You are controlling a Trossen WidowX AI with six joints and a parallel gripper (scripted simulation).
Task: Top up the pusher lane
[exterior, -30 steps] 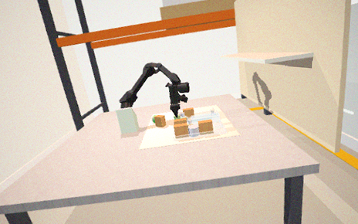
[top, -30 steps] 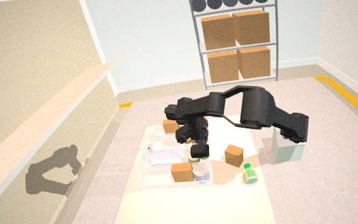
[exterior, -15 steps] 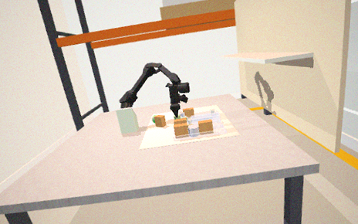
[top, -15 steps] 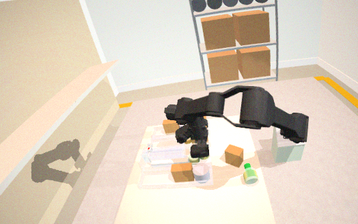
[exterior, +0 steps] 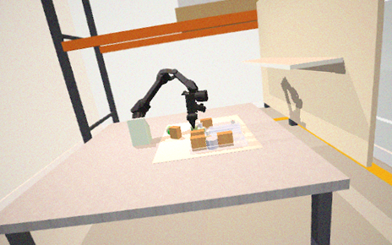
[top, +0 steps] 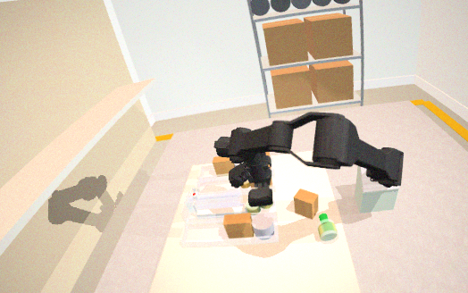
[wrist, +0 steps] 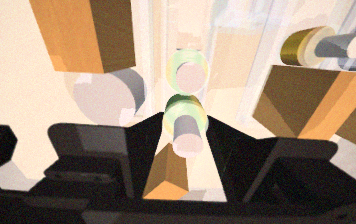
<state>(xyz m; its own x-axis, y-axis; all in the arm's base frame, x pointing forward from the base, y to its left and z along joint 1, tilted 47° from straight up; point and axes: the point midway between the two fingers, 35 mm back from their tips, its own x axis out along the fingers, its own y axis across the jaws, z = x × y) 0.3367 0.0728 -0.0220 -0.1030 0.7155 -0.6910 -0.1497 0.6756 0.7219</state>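
Observation:
My gripper (top: 262, 203) (exterior: 192, 126) (wrist: 184, 117) points down at the front of the sprung lane and is shut on a pale green jar with a grey-pink cap. That jar (top: 267, 205) (wrist: 185, 106) is upright between the fingertips. The matching lane jar (top: 253, 208) (wrist: 188, 73) stands directly behind it in the clear-walled lane (top: 217, 214). The two jars overlap in the wrist view, so I cannot tell whether they touch. The held jar's base, the low front stop and the pusher plate cannot be made out.
A white-lidded jar (top: 263, 225) (exterior: 212, 143) (wrist: 105, 98) and a brown box (top: 238, 226) (exterior: 224, 137) (wrist: 82, 32) occupy the neighbouring lane. Another box (wrist: 295, 102) and a gold jar (wrist: 299, 49) are on the other side. A loose box (top: 305, 204) (exterior: 175, 132), green-capped bottle (top: 327, 230) and pale green block (top: 377, 199) (exterior: 139, 132) stand outside.

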